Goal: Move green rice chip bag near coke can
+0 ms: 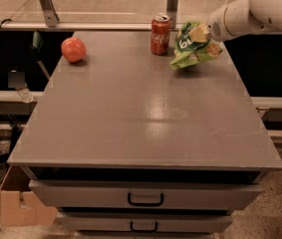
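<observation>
The green rice chip bag [191, 48] is being let go at the far right of the grey table, its lower edge low over the tabletop. My gripper [201, 34] comes in from the upper right on a white arm and is opening at the bag's upper part. The coke can [160, 34] stands upright at the far edge, just left of the bag, a small gap apart.
A round orange-red fruit [73, 49] lies at the far left of the grey table [145, 118]. Drawers with dark handles [145, 199] are below the front edge. A cardboard box [16, 203] sits on the floor at lower left. A metal rail runs behind the table.
</observation>
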Robot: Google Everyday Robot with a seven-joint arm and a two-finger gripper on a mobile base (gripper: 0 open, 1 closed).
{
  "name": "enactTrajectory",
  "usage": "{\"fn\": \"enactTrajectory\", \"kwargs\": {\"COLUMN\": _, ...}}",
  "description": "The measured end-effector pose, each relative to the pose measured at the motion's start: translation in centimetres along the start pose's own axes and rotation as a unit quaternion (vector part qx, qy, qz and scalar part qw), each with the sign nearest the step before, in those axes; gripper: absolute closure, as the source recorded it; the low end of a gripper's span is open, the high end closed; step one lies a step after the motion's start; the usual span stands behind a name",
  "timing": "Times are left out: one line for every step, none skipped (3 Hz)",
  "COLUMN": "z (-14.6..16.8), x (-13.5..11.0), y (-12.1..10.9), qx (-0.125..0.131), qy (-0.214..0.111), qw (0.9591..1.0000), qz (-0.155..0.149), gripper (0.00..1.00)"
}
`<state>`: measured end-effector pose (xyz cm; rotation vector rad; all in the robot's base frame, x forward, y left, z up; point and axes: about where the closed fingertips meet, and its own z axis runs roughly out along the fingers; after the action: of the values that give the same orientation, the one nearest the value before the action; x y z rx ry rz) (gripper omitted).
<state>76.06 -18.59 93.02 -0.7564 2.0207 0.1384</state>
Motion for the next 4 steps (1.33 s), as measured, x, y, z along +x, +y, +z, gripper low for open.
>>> {"fn": "enactTrajectory", "kwargs": {"z": 0.7, "x": 0.4, "y": -0.4, "qx": 0.004, "qy": 0.003, "qw": 1.0000, "qz": 0.005, "gripper": 0.06}}
{"fn": "enactTrajectory", "kwargs": {"z": 0.3, "x": 0.3, "y": -0.4, "qx": 0.003, "qy": 0.000, "qw": 0.9999, "qz": 0.010, "gripper": 0.00}}
{"fn": "enactTrajectory", "kwargs": {"z": -2.5, "x": -0.1, "y": -0.8, "qx": 0.006, "qy": -0.015, "qw": 0.9998, "qz": 0.011, "gripper": 0.00}}
{"fn": "enactTrajectory", "kwargs": {"z": -7.8, "x": -0.5, "y": -0.2, "qx": -0.010, "qy": -0.031, "qw": 0.9995, "qz": -0.003, "gripper": 0.00}}
